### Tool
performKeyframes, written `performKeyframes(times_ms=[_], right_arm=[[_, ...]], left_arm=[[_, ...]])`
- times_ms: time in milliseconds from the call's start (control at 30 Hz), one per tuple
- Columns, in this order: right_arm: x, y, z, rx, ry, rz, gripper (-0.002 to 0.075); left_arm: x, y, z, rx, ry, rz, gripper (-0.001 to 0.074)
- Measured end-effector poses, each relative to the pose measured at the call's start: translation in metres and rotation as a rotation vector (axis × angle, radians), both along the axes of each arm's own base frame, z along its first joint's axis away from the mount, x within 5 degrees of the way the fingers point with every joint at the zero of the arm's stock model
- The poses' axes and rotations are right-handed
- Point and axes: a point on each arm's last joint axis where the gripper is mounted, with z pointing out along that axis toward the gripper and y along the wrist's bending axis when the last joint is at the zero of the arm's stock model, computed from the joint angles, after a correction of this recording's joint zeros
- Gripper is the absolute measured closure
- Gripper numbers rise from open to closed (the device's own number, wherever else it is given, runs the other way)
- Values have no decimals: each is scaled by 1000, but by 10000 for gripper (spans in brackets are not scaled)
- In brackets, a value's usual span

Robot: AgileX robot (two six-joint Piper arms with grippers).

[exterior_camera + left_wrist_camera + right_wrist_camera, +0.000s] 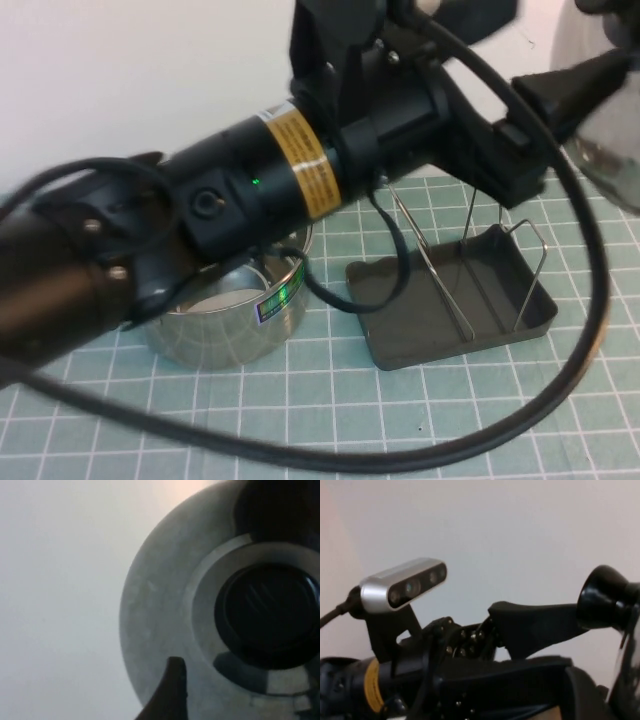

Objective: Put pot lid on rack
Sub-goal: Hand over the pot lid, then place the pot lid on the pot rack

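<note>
The pot lid hangs in the air at the far right, above the rack. It is shiny steel, and its black knob faces my left gripper. My left gripper reaches across from the left, open, with its jaws apart in front of the knob. One fingertip shows beside the lid's dome. In the right wrist view the lid is edge-on and close, with the knob at the left finger's tip. My right gripper is at the lid's rim and seems to hold it.
The two-handled steel pot stands open on the green grid mat, left of the rack and partly under my left arm. The rack's wire loops stand upright. A black cable loops over the mat in front.
</note>
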Motion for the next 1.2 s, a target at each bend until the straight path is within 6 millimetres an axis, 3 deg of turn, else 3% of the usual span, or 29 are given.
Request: performKeyframes(times_ms=[100,167,233,367,467,733,967,1200], right_arm=[[13,3,2,-24,-4,40,606],[27,5,0,-32,18,86,606],[43,8,-7,-57,53,137,606],[88,12,-35,-144,141,207,606],[114,20,-54,-241,181,244,606],[155,55,-97,-535,214,321,606],[176,55,-124,-620,249,293,606],[183,56,-143,-665,253,323,606]], left_arm=[[-5,17,12,87,-61,125,56],[-10,32,21,156,-81,227,93],[-16,48,29,208,-79,315,187],[-29,82,39,300,-6,481,546],[-36,100,38,346,73,563,680],[-54,120,25,350,172,585,733],[-59,122,9,351,255,564,734],[-59,122,9,333,260,551,736]])
